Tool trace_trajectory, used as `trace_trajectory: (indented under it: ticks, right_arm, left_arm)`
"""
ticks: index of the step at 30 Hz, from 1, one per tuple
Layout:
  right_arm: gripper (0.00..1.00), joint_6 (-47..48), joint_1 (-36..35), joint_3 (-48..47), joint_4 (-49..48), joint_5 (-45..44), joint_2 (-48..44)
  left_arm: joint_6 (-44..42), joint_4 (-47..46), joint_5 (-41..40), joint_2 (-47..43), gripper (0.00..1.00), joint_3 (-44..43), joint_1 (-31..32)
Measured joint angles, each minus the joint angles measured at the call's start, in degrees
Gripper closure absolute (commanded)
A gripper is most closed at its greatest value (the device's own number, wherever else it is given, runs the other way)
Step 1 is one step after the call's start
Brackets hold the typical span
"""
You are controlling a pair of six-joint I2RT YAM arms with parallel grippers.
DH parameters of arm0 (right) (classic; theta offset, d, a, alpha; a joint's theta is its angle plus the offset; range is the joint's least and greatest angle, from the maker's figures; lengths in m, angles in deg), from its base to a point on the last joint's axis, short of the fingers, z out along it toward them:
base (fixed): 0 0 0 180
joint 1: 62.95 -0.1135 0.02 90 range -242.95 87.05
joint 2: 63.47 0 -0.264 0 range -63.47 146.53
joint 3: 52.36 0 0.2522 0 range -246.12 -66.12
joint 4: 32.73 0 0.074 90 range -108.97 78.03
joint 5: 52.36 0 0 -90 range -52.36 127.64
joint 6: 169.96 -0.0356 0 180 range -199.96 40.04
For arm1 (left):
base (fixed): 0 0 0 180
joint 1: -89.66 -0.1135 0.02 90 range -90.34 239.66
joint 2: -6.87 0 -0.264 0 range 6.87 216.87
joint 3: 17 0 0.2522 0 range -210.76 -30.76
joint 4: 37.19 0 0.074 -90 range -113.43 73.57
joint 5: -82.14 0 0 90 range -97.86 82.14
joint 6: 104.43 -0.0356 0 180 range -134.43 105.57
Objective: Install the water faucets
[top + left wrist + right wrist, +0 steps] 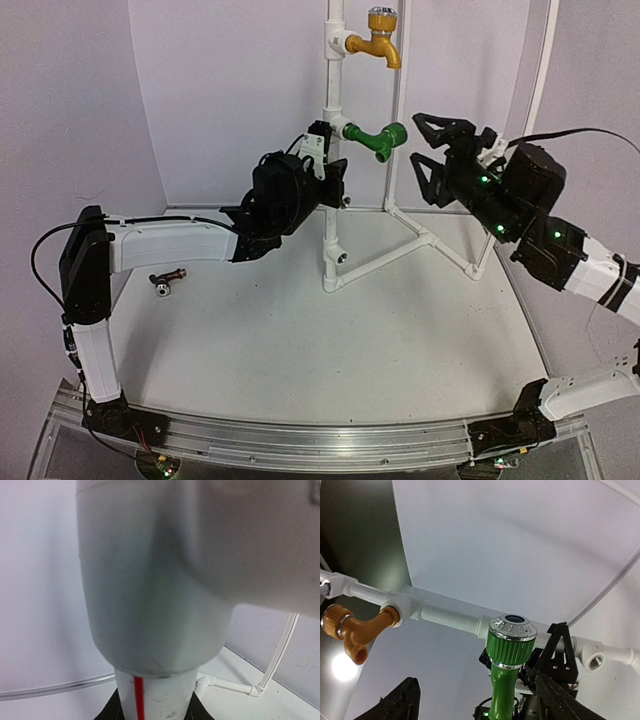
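One green curved-spout faucet (385,140) looks seated, right gripper (416,142) spread beside it; the dark brown metal-capped faucet (166,281) lies uninstalled; I can't tell the left gripper's (324,160) grip.

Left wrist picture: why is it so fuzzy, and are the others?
Left wrist view: the white pipe fitting sits very close to the lens, so it blurs. Right wrist view: the green faucet is sharp, with a bright glare spot at lower left. Top external view: clear.

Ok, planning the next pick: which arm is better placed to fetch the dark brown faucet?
Left, I'd judge. The dark brown faucet lies on the table beside the left arm's forearm, while the right gripper hangs open by the green faucet, beyond the pipe stand.
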Motion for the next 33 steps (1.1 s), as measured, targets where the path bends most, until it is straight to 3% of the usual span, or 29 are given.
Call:
trace_trajectory:
  ticks: [5, 9, 15, 18, 24, 30, 33]
  right_arm:
    - [0.09, 23.85, 0.02, 5.54, -2.67, -0.45, -7.36]
    - [0.08, 55.28, 0.09, 5.39, -2.09, 5.39, -8.16]
    - [0.02, 107.59, 0.09, 1.95, 9.63, 14.92, -4.86]
    - [0.02, 127.57, -0.02, 1.96, 13.63, 16.15, -3.28]
    - [0.02, 149.2, 0.0, 1.03, 13.44, 14.64, 0.32]
    - [0.04, 156.54, 0.02, -1.48, 10.6, 12.92, 3.03]
    - [0.11, 158.0, 0.0, -3.53, 8.19, 12.34, 5.79]
  left_arm:
    - [0.03, 0.43, -0.03, 0.0, 1.0, -0.16, 0.0]
    - [0.05, 0.51, 0.0, 0.0, 1.0, -0.16, 0.0]
    - [0.05, 0.54, 0.01, 0.0, 1.0, -0.16, 0.0]
    - [0.03, 0.58, 0.01, 0.0, 1.0, -0.18, 0.0]
    - [0.45, 0.67, -0.01, 0.0, 1.0, -0.21, -0.26]
    - [0.72, 0.72, 0.09, 0.0, 1.0, -0.23, -0.48]
    - [0.18, 0.69, 0.41, 0.0, 1.0, -0.23, -0.16]
